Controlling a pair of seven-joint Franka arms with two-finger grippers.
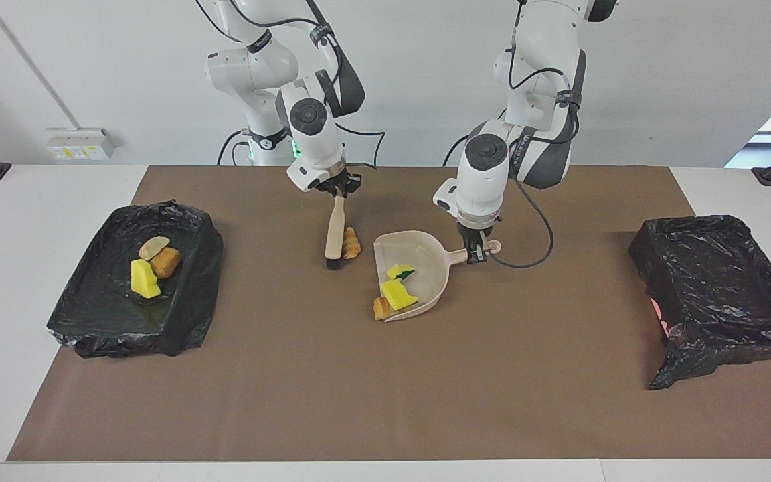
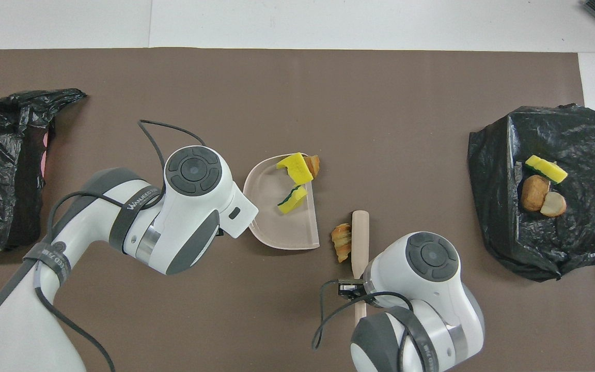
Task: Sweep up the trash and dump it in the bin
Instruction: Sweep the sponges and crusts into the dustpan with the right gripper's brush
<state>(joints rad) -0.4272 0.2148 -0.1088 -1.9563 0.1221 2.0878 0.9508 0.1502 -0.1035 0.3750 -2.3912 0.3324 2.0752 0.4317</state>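
Observation:
My right gripper [image 1: 336, 189] is shut on the handle of a beige brush [image 1: 334, 231], whose bristles rest on the mat. An orange-brown scrap of trash [image 1: 351, 243] lies against the brush, between it and the dustpan's mouth. My left gripper [image 1: 474, 254] is shut on the handle of the beige dustpan [image 1: 425, 258]. In the pan lie a green-backed yellow scrap [image 1: 399, 272] and a yellow scrap [image 1: 397, 293], with an orange-brown scrap [image 1: 381, 308] at its lip. Overhead, the brush [image 2: 359, 235] touches the loose scrap [image 2: 341, 242] beside the dustpan [image 2: 277, 227]; the left gripper is hidden under its arm.
A black-bag-lined bin [image 1: 178, 314] at the right arm's end of the table holds three scraps [image 1: 148, 264]. A second black-lined bin [image 1: 720, 288] stands at the left arm's end. A brown mat [image 1: 385, 388] covers the table.

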